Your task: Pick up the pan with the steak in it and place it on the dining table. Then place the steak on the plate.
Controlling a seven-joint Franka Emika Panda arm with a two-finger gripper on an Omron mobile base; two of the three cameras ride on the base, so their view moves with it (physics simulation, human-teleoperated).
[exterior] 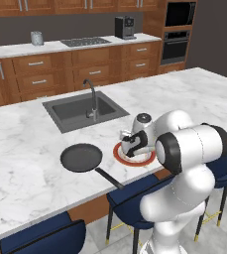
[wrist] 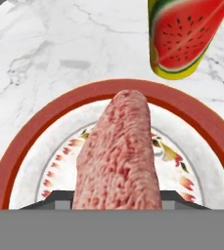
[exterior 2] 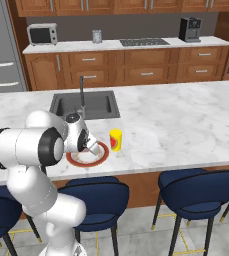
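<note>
Marble is seen across the whole dining table (exterior: 194, 94), white with grey veins, with a dark sink (exterior: 80, 111) and a curved tap (exterior: 92, 97) set into it and blue chairs (exterior 2: 198, 192) tucked along the near edge. Behind it, a wall counter (exterior: 60, 47) is lined with wooden cabinets, and a cooktop (exterior: 85, 41), a coffee machine (exterior: 124, 27), a microwave (exterior 2: 41, 34) and a built-in oven (exterior: 177, 42) are placed along that wall. On the table, the pan (exterior: 81, 157) is set down empty, its long handle pointed toward the near edge, well apart from the sink. Just beside it the plate (exterior 2: 104, 154) is found, red-rimmed with a pale centre. The gripper (exterior: 130, 145) is held low over that plate, and the steak (wrist: 121, 156) is pinched between the jaws, seen from the hand as a pinkish slab hanging above the plate's middle; whether its lower end touches the plate cannot be told. Near the plate, on the side away from the pan, a yellow can (exterior 2: 115, 140) with a watermelon picture is stood upright. Part of the plate is hidden by the gripper and wrist in both base views.
</note>
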